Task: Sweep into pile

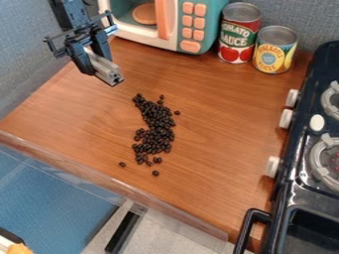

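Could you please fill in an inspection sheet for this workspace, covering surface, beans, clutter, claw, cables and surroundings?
Surface: brown wood-look tabletop, with a see-through strip along its near edge.
Job's things: dark beans in a long, loose band mid-surface; a few strays lie apart, at the near end and to the right.
Clutter: toy microwave, red-labelled can and yellow-labelled can side by side at the back.
Gripper: the claw grips a silver bar at upper left, away from the beans.
Cables: none identifiable for certain.
Surroundings: toy stove at right; blue-grey wall at left.
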Controlling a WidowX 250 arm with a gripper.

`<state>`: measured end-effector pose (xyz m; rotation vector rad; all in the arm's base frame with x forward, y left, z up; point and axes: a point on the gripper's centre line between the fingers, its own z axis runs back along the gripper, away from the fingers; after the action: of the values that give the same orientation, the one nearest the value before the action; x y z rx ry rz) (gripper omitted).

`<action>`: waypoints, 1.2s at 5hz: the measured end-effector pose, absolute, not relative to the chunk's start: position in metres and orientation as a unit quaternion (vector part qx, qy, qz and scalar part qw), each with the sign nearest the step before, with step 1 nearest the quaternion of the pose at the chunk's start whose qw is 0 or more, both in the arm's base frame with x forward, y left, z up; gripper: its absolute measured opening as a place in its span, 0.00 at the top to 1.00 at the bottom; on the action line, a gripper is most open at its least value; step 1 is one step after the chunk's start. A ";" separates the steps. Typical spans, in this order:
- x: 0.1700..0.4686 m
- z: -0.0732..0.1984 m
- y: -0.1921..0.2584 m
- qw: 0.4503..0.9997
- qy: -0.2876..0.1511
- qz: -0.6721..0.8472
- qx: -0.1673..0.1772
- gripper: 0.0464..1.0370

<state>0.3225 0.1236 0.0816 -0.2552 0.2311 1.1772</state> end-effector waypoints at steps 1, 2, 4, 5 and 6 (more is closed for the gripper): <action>0.307 0.074 0.117 0.787 0.109 0.600 -0.091 0.66; 0.293 0.056 0.092 0.780 0.108 0.614 -0.054 0.66; 0.266 0.039 0.068 0.753 0.133 0.643 -0.045 0.66; 0.251 0.026 0.059 0.753 0.147 0.641 -0.037 0.66; 0.240 0.027 0.053 0.757 0.143 0.636 -0.037 0.66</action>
<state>0.2401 0.0527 0.0270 -0.0812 0.3109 1.3859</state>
